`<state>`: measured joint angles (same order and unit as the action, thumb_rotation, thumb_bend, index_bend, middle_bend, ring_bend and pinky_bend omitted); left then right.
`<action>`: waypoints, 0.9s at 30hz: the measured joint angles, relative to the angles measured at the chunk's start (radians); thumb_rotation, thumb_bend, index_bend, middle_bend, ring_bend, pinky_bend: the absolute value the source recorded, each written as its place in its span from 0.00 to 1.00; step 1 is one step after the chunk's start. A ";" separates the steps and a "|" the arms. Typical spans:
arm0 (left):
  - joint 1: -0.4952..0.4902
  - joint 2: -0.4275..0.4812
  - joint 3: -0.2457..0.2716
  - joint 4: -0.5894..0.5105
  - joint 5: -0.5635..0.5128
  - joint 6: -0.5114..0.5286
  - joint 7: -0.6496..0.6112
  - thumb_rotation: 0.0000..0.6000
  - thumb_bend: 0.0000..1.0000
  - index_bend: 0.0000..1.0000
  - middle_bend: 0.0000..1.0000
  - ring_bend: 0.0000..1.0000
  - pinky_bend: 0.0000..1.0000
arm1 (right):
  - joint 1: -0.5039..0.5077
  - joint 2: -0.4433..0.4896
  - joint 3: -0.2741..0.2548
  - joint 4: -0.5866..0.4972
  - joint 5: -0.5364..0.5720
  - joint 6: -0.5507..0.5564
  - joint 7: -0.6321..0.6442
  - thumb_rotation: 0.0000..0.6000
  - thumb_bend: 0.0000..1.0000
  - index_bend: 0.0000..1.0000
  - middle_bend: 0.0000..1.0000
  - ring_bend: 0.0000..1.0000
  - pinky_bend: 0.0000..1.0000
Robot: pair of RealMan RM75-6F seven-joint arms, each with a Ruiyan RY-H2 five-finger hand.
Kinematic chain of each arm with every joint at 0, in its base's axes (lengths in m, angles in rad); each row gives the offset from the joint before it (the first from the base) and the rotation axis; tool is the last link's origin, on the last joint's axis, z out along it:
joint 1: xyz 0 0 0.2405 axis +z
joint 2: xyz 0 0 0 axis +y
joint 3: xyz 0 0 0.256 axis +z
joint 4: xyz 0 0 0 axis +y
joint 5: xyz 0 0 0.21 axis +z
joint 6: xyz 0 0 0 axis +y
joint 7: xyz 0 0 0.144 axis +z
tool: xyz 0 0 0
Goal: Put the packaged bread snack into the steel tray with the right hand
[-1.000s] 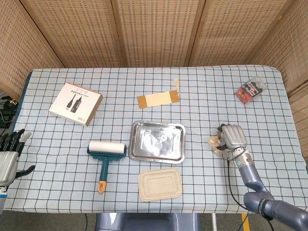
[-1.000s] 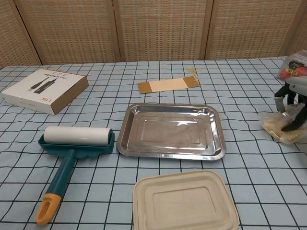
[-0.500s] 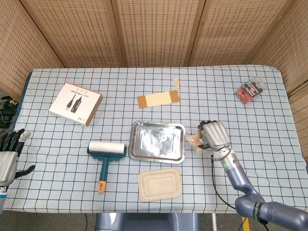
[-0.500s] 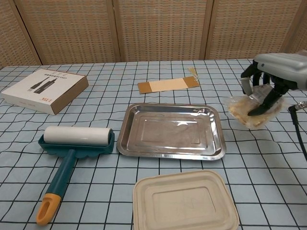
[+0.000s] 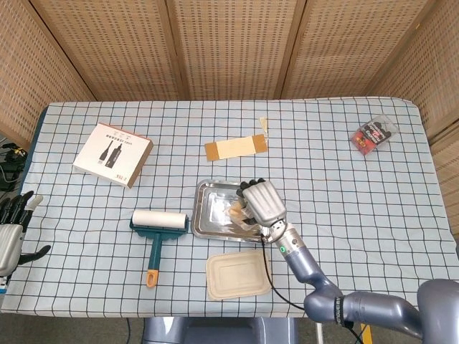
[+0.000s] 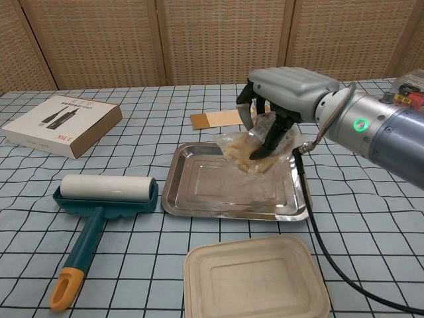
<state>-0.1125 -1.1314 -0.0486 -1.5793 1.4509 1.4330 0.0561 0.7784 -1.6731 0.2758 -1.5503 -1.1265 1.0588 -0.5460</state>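
Observation:
My right hand [image 6: 281, 99] [image 5: 262, 203] grips the packaged bread snack [image 6: 252, 149], a pale bread piece in a clear crinkly wrapper. It hangs over the right half of the steel tray [image 6: 192, 195] [image 5: 208, 222], a little above the tray floor. In the head view the snack [image 5: 237, 211] peeks out at the left of the hand. My left hand [image 5: 11, 233] rests at the far left table edge, fingers apart, holding nothing.
A lint roller [image 6: 99, 199] lies left of the tray. A beige lidded container [image 6: 255, 278] sits in front of it. A white box [image 6: 63, 122] is at the back left, a brown card [image 5: 235, 148] behind the tray, a red packet [image 5: 373, 134] far right.
My right hand has carried the bread snack leftward from the table's right side, lifting it, until it is above the steel tray. The left hand barely moved.

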 measured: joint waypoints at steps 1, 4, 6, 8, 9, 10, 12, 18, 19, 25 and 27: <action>-0.001 0.001 -0.001 0.002 -0.003 -0.003 -0.007 1.00 0.11 0.00 0.00 0.00 0.00 | 0.008 -0.012 0.001 0.009 0.003 -0.002 -0.005 1.00 0.21 0.67 0.50 0.52 0.58; -0.004 0.004 -0.003 0.007 -0.008 -0.011 -0.022 1.00 0.11 0.00 0.00 0.00 0.00 | 0.027 -0.045 0.002 0.042 0.012 -0.010 -0.022 1.00 0.20 0.48 0.32 0.36 0.29; -0.005 0.006 -0.003 0.011 -0.010 -0.016 -0.030 1.00 0.11 0.00 0.00 0.00 0.00 | 0.038 -0.062 0.000 0.065 0.026 -0.018 -0.041 1.00 0.19 0.35 0.17 0.20 0.10; -0.007 0.007 -0.003 0.013 -0.011 -0.020 -0.038 1.00 0.11 0.00 0.00 0.00 0.00 | 0.047 -0.071 -0.003 0.079 0.049 -0.026 -0.066 1.00 0.17 0.24 0.05 0.06 0.01; -0.008 0.008 -0.003 0.014 -0.010 -0.022 -0.040 1.00 0.11 0.00 0.00 0.00 0.00 | 0.049 -0.073 -0.004 0.082 0.061 -0.028 -0.080 1.00 0.16 0.22 0.02 0.03 0.00; -0.008 0.009 -0.002 0.013 -0.008 -0.022 -0.041 1.00 0.11 0.00 0.00 0.00 0.00 | 0.051 -0.075 -0.004 0.085 0.073 -0.028 -0.094 1.00 0.16 0.19 0.00 0.01 0.00; -0.008 0.010 0.000 0.012 -0.004 -0.021 -0.040 1.00 0.11 0.00 0.00 0.00 0.00 | 0.053 -0.074 -0.007 0.084 0.100 -0.021 -0.135 1.00 0.15 0.17 0.00 0.00 0.00; -0.004 0.011 0.005 0.002 0.007 -0.007 -0.032 1.00 0.11 0.00 0.00 0.00 0.00 | 0.025 -0.022 -0.021 -0.014 0.124 0.083 -0.228 1.00 0.14 0.16 0.00 0.00 0.00; -0.003 0.011 0.005 0.001 0.008 -0.004 -0.030 1.00 0.11 0.00 0.00 0.00 0.00 | 0.017 -0.007 -0.024 -0.037 0.121 0.103 -0.236 1.00 0.14 0.16 0.00 0.00 0.00; 0.001 0.009 0.007 -0.002 0.011 0.004 -0.019 1.00 0.11 0.00 0.00 0.00 0.00 | -0.057 0.127 -0.065 -0.175 0.066 0.221 -0.265 1.00 0.14 0.15 0.00 0.00 0.00; 0.001 0.008 0.007 -0.003 0.013 0.006 -0.014 1.00 0.11 0.00 0.00 0.00 0.00 | -0.090 0.175 -0.090 -0.200 0.026 0.253 -0.256 1.00 0.14 0.14 0.00 0.00 0.00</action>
<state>-0.1112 -1.1236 -0.0413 -1.5826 1.4641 1.4388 0.0421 0.6882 -1.4977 0.1854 -1.7503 -1.1008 1.3121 -0.8019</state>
